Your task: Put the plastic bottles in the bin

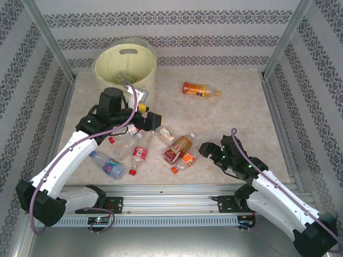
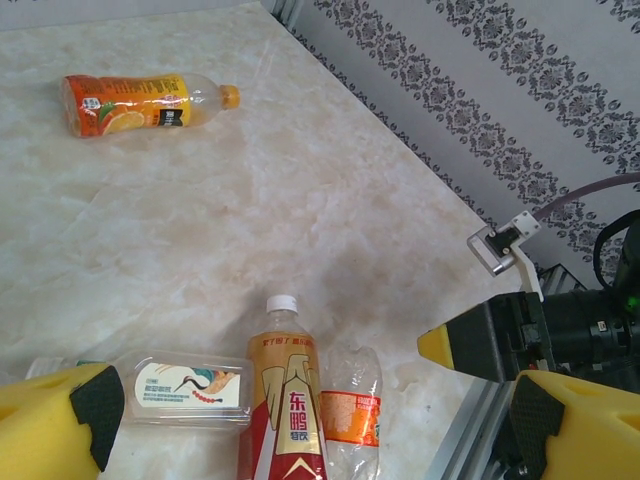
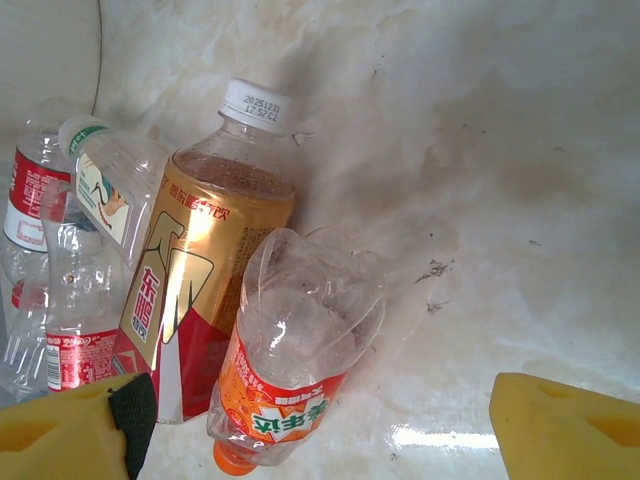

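Crushed bottle, lying near-right of the bin beside the brown bottle: right gripper is hovering over it, spread and empty, likely wanting a mid-body pinch clear of that neighbour; left gripper is gaping empty nearer the bin.

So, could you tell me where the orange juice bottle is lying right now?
In the top view the orange juice bottle lies alone at the far middle of the table, right of the bin and beyond the other bottles.

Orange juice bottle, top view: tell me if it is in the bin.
No; the orange juice bottle lies on the table, apart from the bin.
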Controlling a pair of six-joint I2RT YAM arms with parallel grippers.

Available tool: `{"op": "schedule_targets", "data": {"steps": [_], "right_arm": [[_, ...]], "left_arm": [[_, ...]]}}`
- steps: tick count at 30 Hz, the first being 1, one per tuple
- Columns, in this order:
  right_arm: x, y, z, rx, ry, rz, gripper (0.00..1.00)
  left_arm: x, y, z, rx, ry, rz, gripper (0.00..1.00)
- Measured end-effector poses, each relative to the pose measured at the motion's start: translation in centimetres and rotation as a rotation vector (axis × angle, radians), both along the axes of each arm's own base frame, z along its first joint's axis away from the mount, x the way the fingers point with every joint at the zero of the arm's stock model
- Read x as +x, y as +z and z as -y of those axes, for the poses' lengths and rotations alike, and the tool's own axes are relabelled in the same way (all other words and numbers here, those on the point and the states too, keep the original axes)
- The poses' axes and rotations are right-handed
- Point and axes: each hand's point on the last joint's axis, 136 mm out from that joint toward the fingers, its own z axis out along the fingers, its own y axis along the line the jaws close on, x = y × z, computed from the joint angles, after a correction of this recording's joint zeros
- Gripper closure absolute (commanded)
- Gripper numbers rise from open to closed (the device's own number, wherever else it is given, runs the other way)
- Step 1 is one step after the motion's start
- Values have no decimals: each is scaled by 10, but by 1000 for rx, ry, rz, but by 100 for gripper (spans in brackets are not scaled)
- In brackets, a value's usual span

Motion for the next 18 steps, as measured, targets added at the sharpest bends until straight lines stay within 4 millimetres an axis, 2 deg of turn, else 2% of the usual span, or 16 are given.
{"op": "schedule_targets", "data": {"steps": [6,12,18], "right_arm": [[-1,-6,1,-13,1,-23,12],[0,-23,-1,-43,-3,-92,12],[9,-32,-11,-27,5,-115,14]], "left_arm": [[0,0,0,-2,-4,0,0],[-1,0,2,-4,-11,-5,0],[3,-13,7,4,-28,-44,0]]}}
